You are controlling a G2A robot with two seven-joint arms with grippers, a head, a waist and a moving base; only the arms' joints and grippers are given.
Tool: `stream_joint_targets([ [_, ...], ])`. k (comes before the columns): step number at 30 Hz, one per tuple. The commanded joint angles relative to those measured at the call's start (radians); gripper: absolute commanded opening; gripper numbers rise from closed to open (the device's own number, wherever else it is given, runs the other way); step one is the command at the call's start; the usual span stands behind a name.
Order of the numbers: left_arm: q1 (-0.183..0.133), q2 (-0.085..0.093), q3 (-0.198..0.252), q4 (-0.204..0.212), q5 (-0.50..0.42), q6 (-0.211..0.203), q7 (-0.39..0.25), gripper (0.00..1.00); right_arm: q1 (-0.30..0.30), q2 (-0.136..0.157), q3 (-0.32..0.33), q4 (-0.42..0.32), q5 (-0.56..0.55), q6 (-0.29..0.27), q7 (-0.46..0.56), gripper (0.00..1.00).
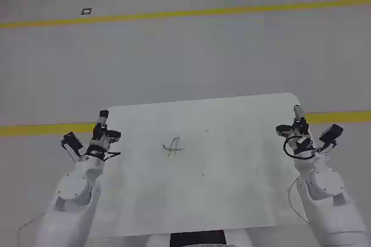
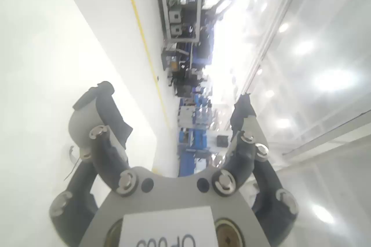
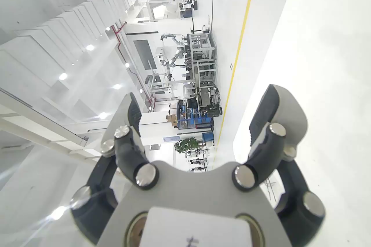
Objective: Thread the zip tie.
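**Both tools spread and empty, zip tie alone mid-counter**

The thin dark plastic zip tie (image 1: 173,147) lies flat near the middle of the white, round-cornered counter (image 1: 234,197), a little toward the left side. It is bent, so its strands cross each other. Whether it is one tie or more is too small to tell. Nothing touches it.

The left tool (image 1: 103,115), a two-fingered gripper of grey metal with black pads, is at the counter's left edge near the far corner, fingers pointing away from the robot. In its own wrist view the left tool (image 2: 172,94) has its jaws spread wide, with nothing between the black fingers (image 2: 111,117) and only the room beyond showing in the gap. Beside one finger in that view, a sliver of the zip tie (image 2: 72,162) shows on the counter surface, apart from the tool.

The right tool (image 1: 298,113), of the same build, is at the counter's right edge near the far corner, also pointing away. Its wrist view shows the right tool (image 3: 201,94) spread just as wide and holding nothing. The zip tie (image 3: 271,187) appears there as thin dark lines on the white surface past one finger's base.

Both tools are well apart from the zip tie, which lies between them. A yellow line (image 1: 37,129) runs across the grey floor behind the counter.
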Motion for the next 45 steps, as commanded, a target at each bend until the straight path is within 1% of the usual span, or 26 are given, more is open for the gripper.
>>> stream_joint_targets([
  [1, -0.009, 0.008, -0.002, -0.011, 0.104, 0.032, -0.073, 1.00, 0.000, 0.000, 0.000, 0.000, 0.000, 0.000, 0.000, 1.00],
  [9, -0.009, 0.008, -0.002, -0.011, 0.104, 0.032, -0.073, 1.00, 0.000, 0.000, 0.000, 0.000, 0.000, 0.000, 0.000, 1.00],
  [10, -0.012, 0.009, 0.004, -0.017, 0.127, 0.034, -0.086, 1.00, 0.000, 0.000, 0.000, 0.000, 0.000, 0.000, 0.000, 1.00],
  [11, -0.028, 0.014, 0.019, -0.029, 0.189, 0.050, -0.122, 1.00, 0.000, 0.000, 0.000, 0.000, 0.000, 0.000, 0.000, 1.00],
  [12, -0.046, 0.016, 0.032, -0.035, 0.220, 0.074, -0.163, 1.00, 0.000, 0.000, 0.000, 0.000, 0.000, 0.000, 0.000, 1.00],
  [13, -0.071, 0.020, 0.045, -0.041, 0.259, 0.101, -0.209, 1.00, 0.000, 0.000, 0.000, 0.000, 0.000, 0.000, 0.000, 1.00],
  [14, -0.089, 0.023, 0.058, -0.044, 0.293, 0.119, -0.248, 1.00, 0.000, 0.000, 0.000, 0.000, 0.000, 0.000, 0.000, 1.00],
  [16, -0.123, 0.033, 0.094, -0.046, 0.400, 0.191, -0.362, 1.00, 0.000, 0.000, 0.000, 0.000, 0.000, 0.000, 0.000, 1.00],
  [17, -0.146, 0.040, 0.118, -0.052, 0.467, 0.209, -0.436, 1.00, 0.000, 0.000, 0.000, 0.000, 0.000, 0.000, 0.000, 1.00],
  [27, -0.146, 0.040, 0.118, -0.052, 0.467, 0.209, -0.436, 1.00, 0.000, 0.000, 0.000, 0.000, 0.000, 0.000, 0.000, 1.00],
  [28, -0.151, 0.041, 0.130, -0.058, 0.478, 0.205, -0.459, 1.00, 0.000, 0.000, 0.000, 0.000, 0.000, 0.000, 0.000, 1.00],
  [29, -0.170, 0.044, 0.146, -0.060, 0.512, 0.210, -0.497, 1.00, 0.000, 0.000, 0.000, 0.000, 0.000, 0.000, 0.000, 1.00],
  [30, -0.208, 0.047, 0.166, -0.045, 0.551, 0.216, -0.555, 1.00, 0.000, 0.000, 0.000, 0.000, 0.000, 0.000, 0.000, 1.00],
  [32, -0.266, 0.051, 0.188, -0.019, 0.612, 0.216, -0.638, 1.00, 0.000, 0.000, 0.000, 0.000, 0.000, 0.000, 0.000, 1.00],
  [33, -0.291, 0.052, 0.202, 0.002, 0.650, 0.216, -0.694, 1.00, 0.000, 0.000, 0.000, 0.000, 0.000, 0.000, 0.000, 1.00],
  [34, -0.332, 0.052, 0.226, 0.017, 0.701, 0.216, -0.770, 1.00, 0.000, 0.000, 0.000, 0.000, 0.000, 0.000, 0.000, 1.00],
  [35, -0.358, 0.051, 0.240, 0.050, 0.736, 0.216, -0.833, 1.00, 0.000, 0.000, 0.000, 0.000, 0.000, 0.000, 0.000, 1.00],
  [36, -0.390, 0.050, 0.255, 0.084, 0.791, 0.216, -0.900, 1.00, 0.000, 0.000, 0.000, 0.000, 0.000, 0.000, 0.000, 1.00],
  [37, -0.414, 0.047, 0.264, 0.081, 0.832, 0.216, -0.917, 1.00, 0.000, 0.000, 0.000, 0.000, 0.000, 0.000, 0.000, 1.00],
  [45, -0.414, 0.047, 0.264, 0.081, 0.832, 0.216, -0.917, 1.00, 0.000, 0.000, 0.000, 0.000, 0.000, 0.000, 0.000, 1.00],
])
